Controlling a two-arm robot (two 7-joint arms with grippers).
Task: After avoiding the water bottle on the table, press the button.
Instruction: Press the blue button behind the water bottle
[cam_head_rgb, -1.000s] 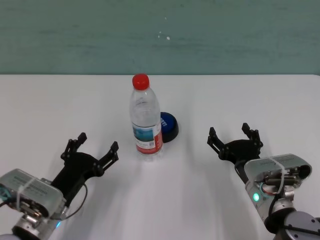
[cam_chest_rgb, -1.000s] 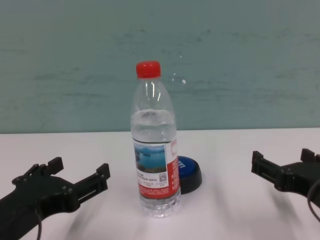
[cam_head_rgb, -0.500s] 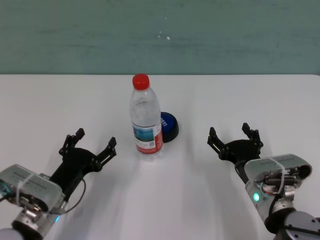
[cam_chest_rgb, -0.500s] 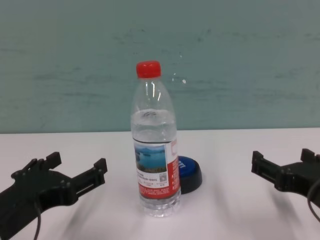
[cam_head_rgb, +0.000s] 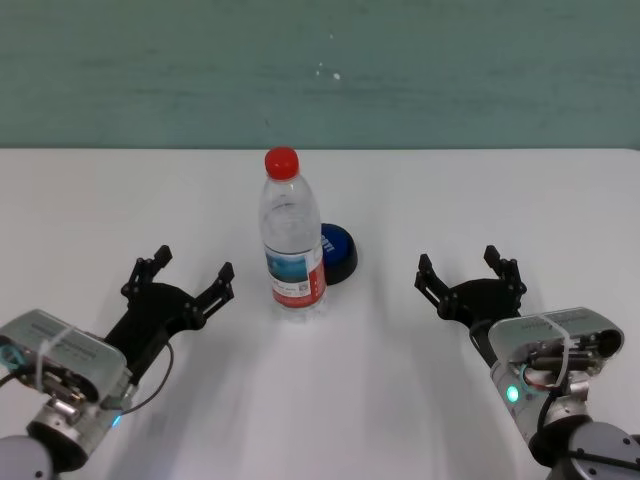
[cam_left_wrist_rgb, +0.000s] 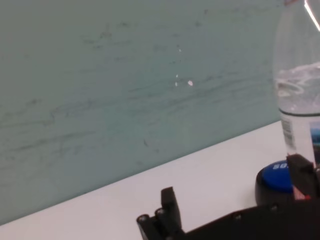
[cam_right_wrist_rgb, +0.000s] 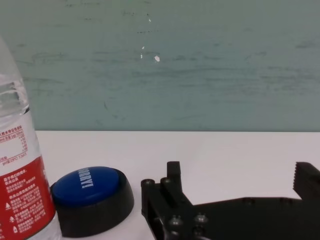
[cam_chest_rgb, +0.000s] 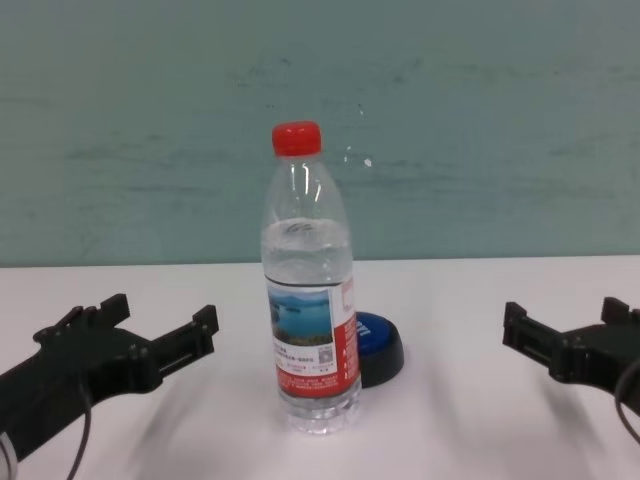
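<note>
Water bottle (cam_head_rgb: 291, 236) fronts the button (cam_head_rgb: 337, 254) — bare table (cam_head_rgb: 400, 200) on its right.

One water bottle (cam_head_rgb: 290, 240), one button (cam_head_rgb: 338, 253), one table (cam_head_rgb: 330, 400), two grippers.

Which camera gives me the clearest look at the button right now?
Right wrist view: the button shows whole beside the water bottle. In head, chest and left wrist views the bottle hides part of it.

Water bottle (cam_head_rgb: 293, 240): clear, red cap, red-white label, upright on white table (cam_head_rgb: 420, 400), mid-field. Button (cam_head_rgb: 338, 254): blue dome on black base, just behind the bottle toward the robot's right, partly occluded.
</note>
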